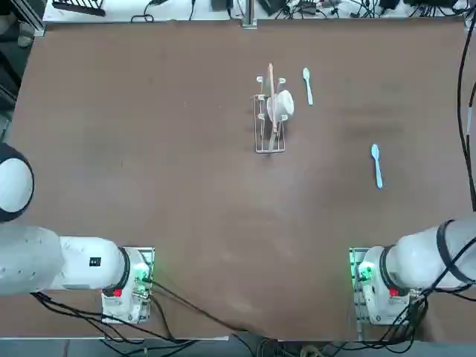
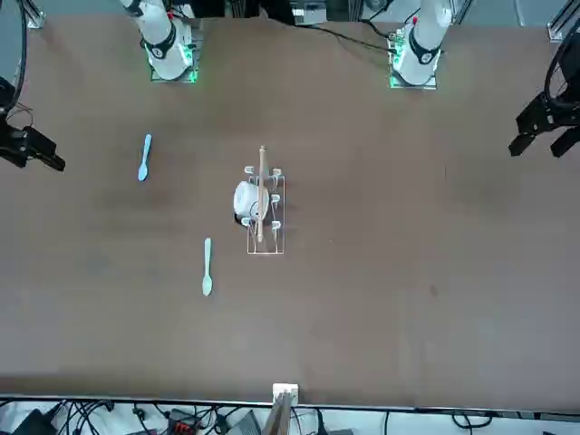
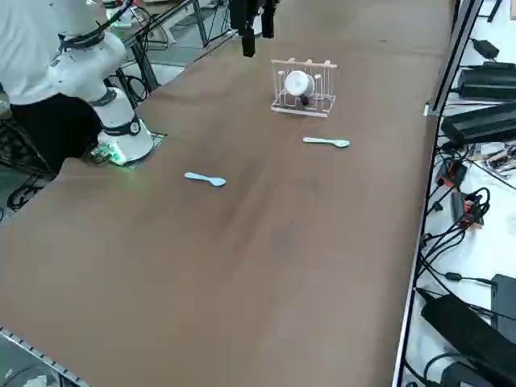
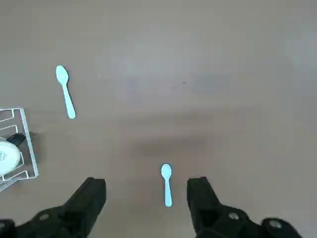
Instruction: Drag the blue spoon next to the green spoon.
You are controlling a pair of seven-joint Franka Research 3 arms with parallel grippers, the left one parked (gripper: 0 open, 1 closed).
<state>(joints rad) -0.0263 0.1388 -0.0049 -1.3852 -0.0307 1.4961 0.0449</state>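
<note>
Right gripper [image 4: 146,198] high above table, fingers spread wide, nothing held. Blue spoon [image 4: 167,184] lies flat directly beneath gap, likely lined up for descent. Green spoon [image 4: 65,91] well apart from blue spoon, just beside wire rack [image 4: 19,144]. White cup [image 4: 9,156] in rack. Rack cut off at wrist view's edge. Gripper itself out of overhead view.

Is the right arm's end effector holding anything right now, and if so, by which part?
Nothing is held. The right end effector is open above the table, and the blue spoon lies flat below it, untouched.
</note>
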